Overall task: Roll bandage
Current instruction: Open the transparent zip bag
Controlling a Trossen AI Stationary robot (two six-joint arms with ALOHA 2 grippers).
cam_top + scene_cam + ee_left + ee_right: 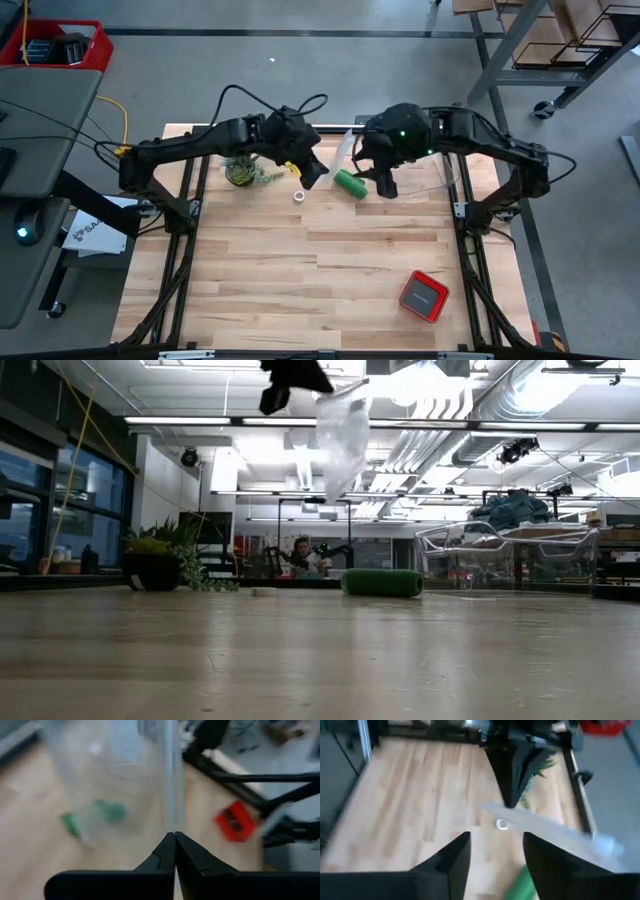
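The bandage (pixel 351 183) is seen lying on the table (pixel 300 270) as a compact green roll, just right of the small white tape ring (pixel 299 197), toward the far edge. The left gripper (pixel 174 837) is pinched shut on a clear plastic bag (pixel 343 430), held well above the table. The right gripper (pixel 495 845) is parted wide, empty, above the roll. The roll is judged light, soft and compressible; a hold across its middle is advised.

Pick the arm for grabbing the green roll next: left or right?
Right, probably. The right gripper is open and hangs well above the bandage. The left gripper is shut on the clear plastic bag, held up off the table.
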